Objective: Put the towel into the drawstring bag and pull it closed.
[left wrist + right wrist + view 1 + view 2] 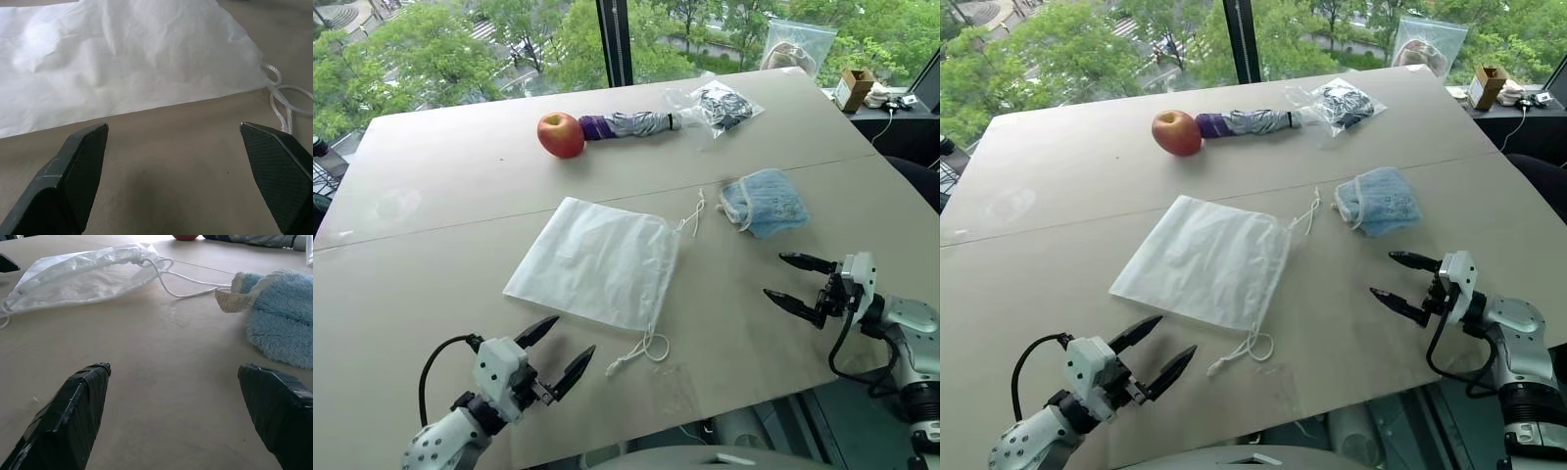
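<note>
**Towel and bag apart, both claws released**

Beige tabletop (431,284) before tall windows with green trees beyond. Lying flat near the middle: white drawstring bag (592,259), mouth toward the right side, cords (641,351) trailing loose at both corners. Just beyond the mouth, to the right and apart from the bag: light blue towel (766,201), bunched, outside the bag. Farther back: red apple (561,134) touching the purple end of a folded umbrella (631,124), then a clear plastic bag (720,105) with dark contents. Low over the near edge, short of the bag: left claw (556,352), spread wide, grasping nothing. Near the towel, off it: right claw (785,277), likewise spread and unladen.
</note>
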Robot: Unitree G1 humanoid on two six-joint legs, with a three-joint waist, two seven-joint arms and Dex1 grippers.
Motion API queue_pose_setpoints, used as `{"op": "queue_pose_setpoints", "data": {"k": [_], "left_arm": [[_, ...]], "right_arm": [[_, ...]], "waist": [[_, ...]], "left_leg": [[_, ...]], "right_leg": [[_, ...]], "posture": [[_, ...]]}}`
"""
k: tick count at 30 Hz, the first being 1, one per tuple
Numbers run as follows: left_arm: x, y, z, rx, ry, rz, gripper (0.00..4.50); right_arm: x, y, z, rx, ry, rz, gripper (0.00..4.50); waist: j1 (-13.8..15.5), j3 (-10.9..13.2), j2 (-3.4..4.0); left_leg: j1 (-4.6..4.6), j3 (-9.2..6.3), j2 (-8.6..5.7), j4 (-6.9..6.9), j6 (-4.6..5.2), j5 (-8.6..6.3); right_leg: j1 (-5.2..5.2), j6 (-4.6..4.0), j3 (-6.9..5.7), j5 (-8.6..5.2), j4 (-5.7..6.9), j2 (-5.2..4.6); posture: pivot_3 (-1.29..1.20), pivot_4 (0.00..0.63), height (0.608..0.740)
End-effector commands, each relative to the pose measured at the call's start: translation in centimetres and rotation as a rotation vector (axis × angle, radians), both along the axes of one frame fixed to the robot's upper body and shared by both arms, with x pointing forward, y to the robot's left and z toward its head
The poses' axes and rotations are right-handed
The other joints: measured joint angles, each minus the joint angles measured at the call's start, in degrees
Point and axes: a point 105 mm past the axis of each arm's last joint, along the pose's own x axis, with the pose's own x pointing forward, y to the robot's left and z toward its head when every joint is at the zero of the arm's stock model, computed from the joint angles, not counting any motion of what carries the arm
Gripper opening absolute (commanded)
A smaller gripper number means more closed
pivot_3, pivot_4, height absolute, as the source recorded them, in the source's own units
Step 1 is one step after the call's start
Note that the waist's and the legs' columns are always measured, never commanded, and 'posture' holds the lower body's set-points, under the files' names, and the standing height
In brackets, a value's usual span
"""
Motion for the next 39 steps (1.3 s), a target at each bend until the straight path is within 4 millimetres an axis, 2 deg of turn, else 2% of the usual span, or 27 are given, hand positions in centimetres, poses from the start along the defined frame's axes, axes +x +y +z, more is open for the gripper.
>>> {"op": "queue_pose_setpoints", "data": {"k": [1, 6, 13, 19, 24, 27, 29, 31, 35, 39], "left_arm": [[-0.1, 0.3, 0.7, -0.012, -0.022, -0.015, 4.45], [-0.5, 0.2, 1.0, -0.03, -0.013, -0.053, 4.45], [0.4, -0.2, 1.8, -0.031, -0.029, -0.094, 4.45], [3.0, -3.8, 5.1, -0.146, -0.11, -0.177, 4.45], [5.1, -6.1, 6.0, -0.127, -0.058, -0.215, 4.45], [6.5, -7.6, 6.4, -0.049, -0.098, -0.199, 4.45], [8.5, -8.8, 6.5, 0.081, -0.144, -0.121, 4.45], [10.2, -10.0, 7.4, 0.134, -0.182, -0.04, 4.45], [10.6, -11.7, 7.6, 0.183, -0.189, -0.042, 4.45], [11.0, -12.0, 6.7, 0.294, -0.191, -0.041, 4.45]], "right_arm": [[-0.2, 0.1, 1.2, 0.004, -0.039, 0.005, 4.49], [-0.5, 0.8, 1.2, 0.005, -0.027, -0.004, 4.49], [-0.3, 1.9, 1.3, 0.035, -0.024, -0.025, 4.49], [-0.5, 2.6, 1.3, 0.041, -0.027, -0.008, 4.49], [-0.5, 5.1, 1.9, 0.079, -0.049, 0.034, 4.49], [-0.3, 5.2, 1.7, 0.087, -0.046, 0.036, 4.49], [0.0, 5.1, 1.6, 0.09, -0.043, 0.03, 4.49], [0.3, 5.3, 1.8, 0.118, -0.041, 0.02, 4.49], [0.0, 5.9, 1.3, 0.088, -0.032, 0.046, 4.49], [0.0, 6.0, 1.1, 0.07, -0.036, 0.049, 4.49]], "waist": [[0.0, 0.0, 0.0], [0.1, 0.0, -0.01], [0.5, 0.0, -0.03], [0.8, 0.0, -0.03], [0.5, 0.0, -0.01], [0.6, 0.0, -0.02], [0.8, 0.0, -0.03], [1.0, 0.0, -0.04], [0.5, -0.1, -0.07], [0.6, 0.0, -0.06]], "left_leg": [[0.02, 0.0, 0.0, 0.0, 0.0, 0.0], [0.05, 0.0, 0.0, 0.0, 0.0, 0.0], [0.16, 0.03, -0.06, 0.1, 0.0, 0.0], [0.15, -0.03, -0.08, 0.4, 0.0, 0.01], [0.22, -0.1, -0.08, 0.74, 0.0, 0.0], [0.21, -0.15, -0.11, 0.85, 0.0, 0.0], [0.22, -0.16, -0.13, 0.88, 0.0, 0.0], [0.17, -0.18, -0.22, 0.93, 0.0, 0.01], [0.19, -0.24, -0.22, 0.91, -0.01, 0.01], [0.14, -0.31, -0.18, 0.77, -0.01, 0.0]], "right_leg": [[0.0, 0.0, 0.01, 0.0, 0.04, 0.0], [0.0, -0.01, -0.01, 0.0, 0.12, 0.0], [0.01, 0.0, 0.02, -0.02, 0.36, 0.01], [0.01, -0.01, 0.0, -0.02, 0.67, 0.02], [0.15, 0.02, 0.02, 0.0, 0.81, 0.06], [0.18, 0.03, 0.0, 0.01, 0.84, 0.08], [0.22, 0.04, -0.01, 0.02, 0.84, 0.07], [0.24, 0.06, -0.03, 0.04, 0.83, 0.05], [0.28, 0.08, 0.02, 0.07, 0.83, 0.03], [0.14, 0.09, 0.02, 0.06, 0.83, 0.06]], "posture": [[0.0, 0.15, 0.74], [0.0, 0.15, 0.74], [0.0, 0.15, 0.74], [0.0, 0.15, 0.74], [0.0, 0.15, 0.74], [0.0, 0.15, 0.74], [0.0, 0.15, 0.74], [0.0, 0.15, 0.74], [0.0, 0.15, 0.74], [0.0, 0.15, 0.74]]}}
